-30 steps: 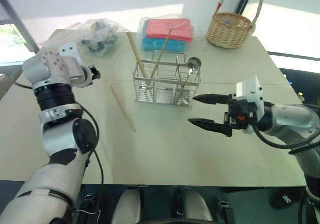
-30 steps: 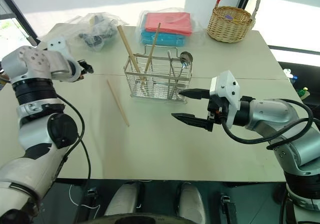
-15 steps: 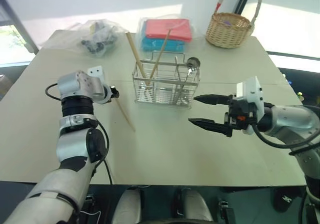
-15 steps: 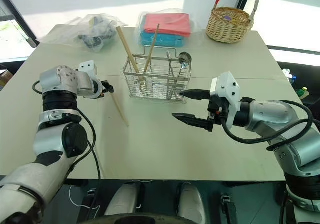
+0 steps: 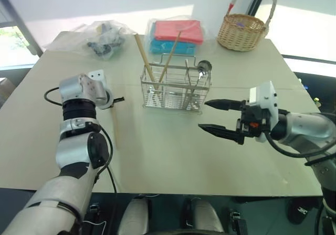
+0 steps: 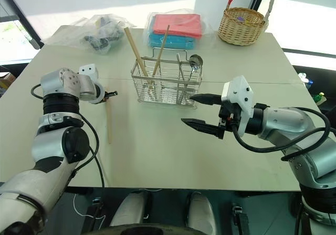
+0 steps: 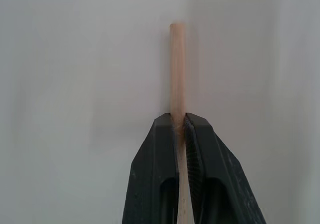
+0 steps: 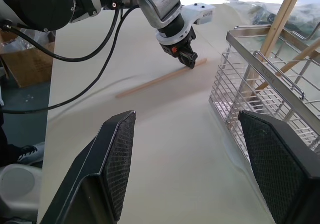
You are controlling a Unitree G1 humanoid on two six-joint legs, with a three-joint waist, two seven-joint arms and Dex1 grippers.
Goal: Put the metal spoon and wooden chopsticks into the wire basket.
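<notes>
Wooden chopsticks (image 5: 152, 67), two, stand in the wire basket (image 5: 176, 90) with the metal spoon (image 5: 202, 69). Left wrist: left gripper (image 7: 179, 121) pinched on the last chopstick (image 7: 176, 68), lying on the table (image 5: 173, 151). Right wrist: right gripper (image 8: 200, 164) spread wide, empty. Remaining: lift, insert.

Bright daylight floods the pale worktop (image 5: 173, 156) from the far side, where broad patches beyond its edge blow out to white. Shadows are soft and faint: a thin one beneath the wire basket (image 5: 176, 90), another trailing the loose chopstick (image 6: 107, 122). The clear plastic bags (image 5: 102, 35) at the far edge catch small glints. The head views bend straight lines near their borders. In the left wrist view the worktop reads as a flat, washed-out grey, the pincer (image 7: 178, 129) slightly soft. In the right wrist view the near fingers (image 8: 117, 159) are fairly sharp and the background glares.
</notes>
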